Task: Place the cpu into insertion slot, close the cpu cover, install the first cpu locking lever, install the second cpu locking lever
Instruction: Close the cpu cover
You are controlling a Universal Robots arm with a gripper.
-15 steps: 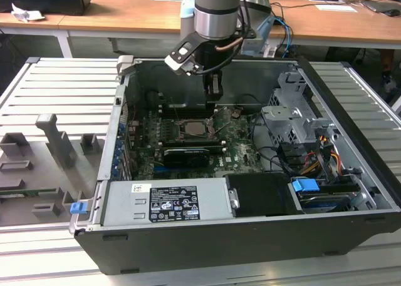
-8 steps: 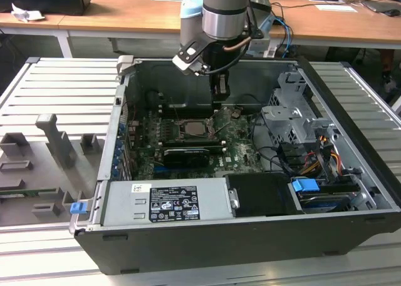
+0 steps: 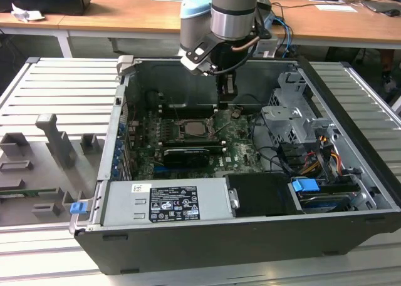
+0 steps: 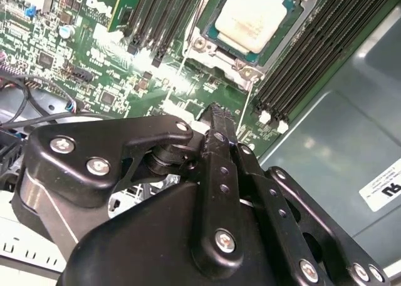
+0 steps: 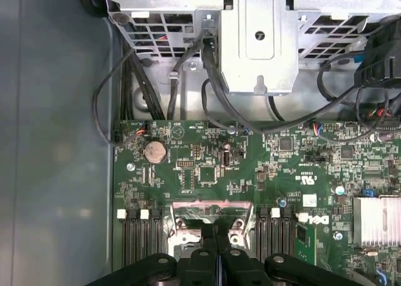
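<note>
The cpu (image 4: pixel 252 15), a small square chip with a pale metal top, lies flat in its socket on the green motherboard (image 5: pixel 207 167). The silvery cpu cover (image 4: pixel 219 48) lies down around it as a frame. Thin wire locking levers (image 4: pixel 182 79) run along the socket's sides. My gripper (image 4: pixel 216 112) hangs just beside the socket's edge, its two black fingers (image 5: pixel 207 261) pressed together with nothing showing between them. In the exterior view the gripper (image 3: pixel 227 102) stands low inside the open computer case, close to the cpu (image 3: pixel 193 128) on the exterior view's right of it.
Black memory slots (image 4: pixel 307 61) flank the socket. A long black card (image 3: pixel 185 154) lies across the board in front. A metal drive cage (image 3: pixel 294 123) with cable bundles fills the case's right in the exterior view, and the power supply (image 3: pixel 166 201) sits along the front.
</note>
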